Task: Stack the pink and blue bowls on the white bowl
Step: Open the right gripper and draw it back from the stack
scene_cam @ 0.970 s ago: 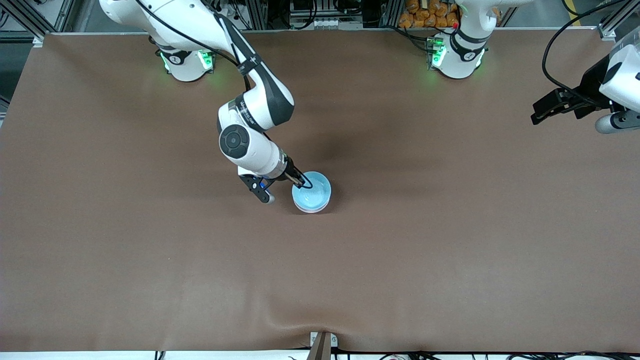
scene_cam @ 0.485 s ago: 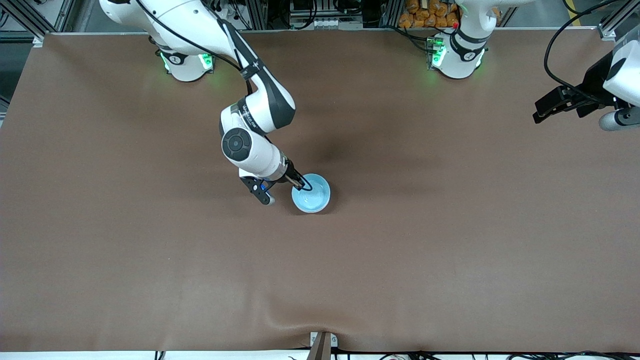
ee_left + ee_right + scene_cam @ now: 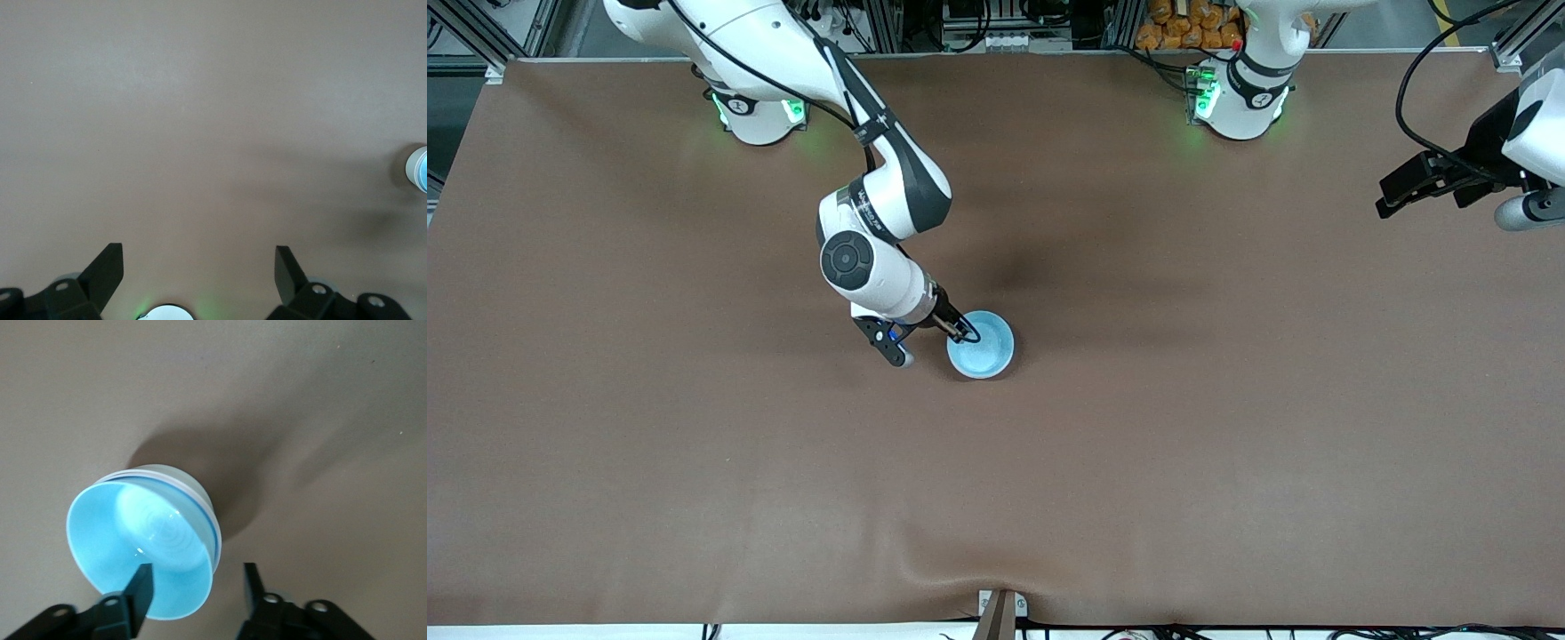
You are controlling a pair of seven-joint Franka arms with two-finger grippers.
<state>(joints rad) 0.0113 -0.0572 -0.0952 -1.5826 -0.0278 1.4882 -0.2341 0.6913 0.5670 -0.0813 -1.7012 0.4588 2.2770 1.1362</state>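
We see the right gripper [image 3: 966, 336] low at the blue bowl [image 3: 982, 345], its fingers [image 3: 137, 590] parted astride the rim, one inside the bowl and one outside, neither pressing it. The blue bowl sits nested on top of the stack in the middle of the bench [image 3: 1227, 444], paler rims showing beneath it. The left gripper [image 3: 1403, 185] waits with fingers [image 3: 107, 270] wide open and empty above the bench's left-arm end

Right pincer [image 3: 963, 333] low mid-table, fingers apart; left pincer [image 3: 1392, 203] parted, aloft, waiting.
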